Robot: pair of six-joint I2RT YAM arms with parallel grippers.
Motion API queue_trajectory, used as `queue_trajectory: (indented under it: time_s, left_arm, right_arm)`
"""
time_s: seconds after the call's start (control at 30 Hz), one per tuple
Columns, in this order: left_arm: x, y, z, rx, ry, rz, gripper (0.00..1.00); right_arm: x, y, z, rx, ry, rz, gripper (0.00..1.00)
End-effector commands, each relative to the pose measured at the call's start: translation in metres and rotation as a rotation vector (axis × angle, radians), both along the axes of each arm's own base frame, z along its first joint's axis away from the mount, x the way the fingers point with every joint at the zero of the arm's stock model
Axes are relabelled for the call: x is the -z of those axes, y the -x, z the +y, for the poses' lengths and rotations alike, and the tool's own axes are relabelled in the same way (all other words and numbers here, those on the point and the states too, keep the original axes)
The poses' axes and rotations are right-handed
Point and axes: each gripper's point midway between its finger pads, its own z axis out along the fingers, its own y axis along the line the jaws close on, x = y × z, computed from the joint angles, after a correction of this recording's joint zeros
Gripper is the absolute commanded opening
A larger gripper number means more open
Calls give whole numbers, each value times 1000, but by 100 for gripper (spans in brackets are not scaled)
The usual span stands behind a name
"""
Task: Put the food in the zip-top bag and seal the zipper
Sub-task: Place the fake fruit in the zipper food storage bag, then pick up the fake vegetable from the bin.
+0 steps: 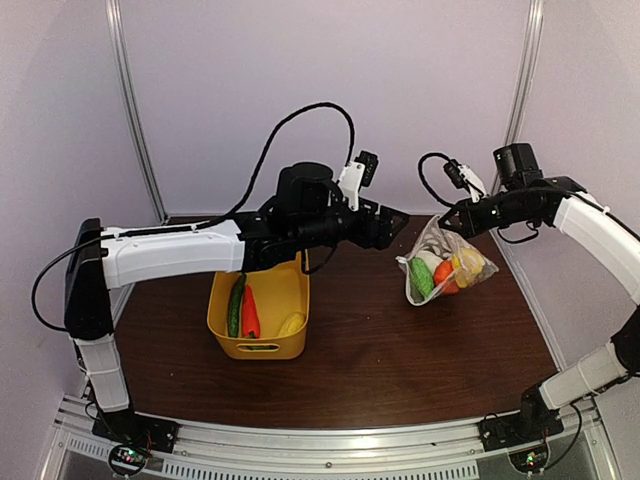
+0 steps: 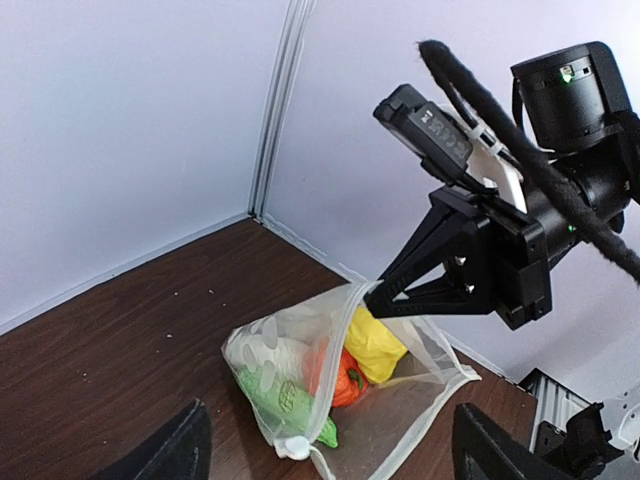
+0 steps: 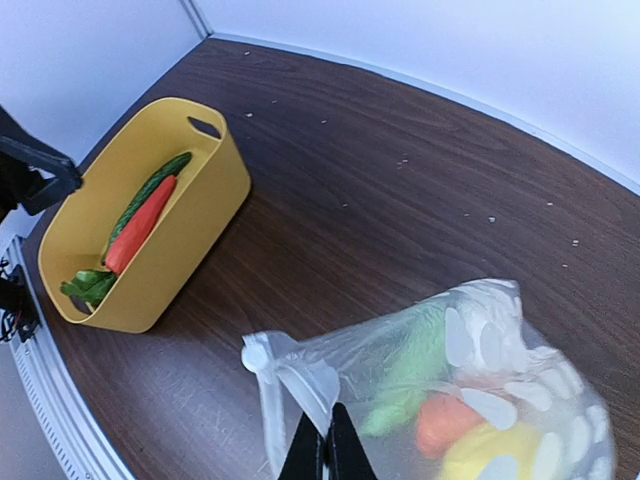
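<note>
Dark bench (image 1: 400,340), far right: the right hand (image 1: 445,222) pinches the bag (image 1: 440,268); hold it high while the spread left hand (image 1: 398,220) reaches for it.

A robot lab test cell: plain white panel walls (image 1: 400,80) with metal corner strips (image 1: 135,110) enclose a dark wood-grain table (image 1: 380,350), an aluminium rail (image 1: 330,440) carrying both arm bases (image 1: 135,432) at six o'clock.

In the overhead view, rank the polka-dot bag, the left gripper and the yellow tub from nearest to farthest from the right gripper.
1. Zip-top bag, hanging from the right gripper.
2. Left gripper, just left of it.
3. Yellow tub, far left.
</note>
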Motion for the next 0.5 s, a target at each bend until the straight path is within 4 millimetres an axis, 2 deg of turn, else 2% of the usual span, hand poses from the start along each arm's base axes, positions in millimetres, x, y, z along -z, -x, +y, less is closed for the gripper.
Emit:
queue_trajectory:
  time_s: [0.0,0.07,0.13,0.23,0.33,0.47]
  left_arm:
    - [-40,1,31,-78,-50,-82,84]
    - [-21,-2,55,-141,-191,-63,84]
    - [-1,-8,88,-227,-316,5,84]
    - [33,-16,148,-329,-442,216,83]
    - [55,-12,202,-393,-519,307,81]
    - [83,-8,250,-455,-685,311,79]
  right_arm:
    - [-29,-19,-33,160,94,-126,0]
    - [-24,-22,-39,187,129,-131,0]
    - [-13,-22,-40,185,140,-111,0]
    - [4,-20,-33,152,121,-67,0]
    - [6,-21,-26,135,91,-45,0]
    - [1,-25,-21,118,68,-42,0]
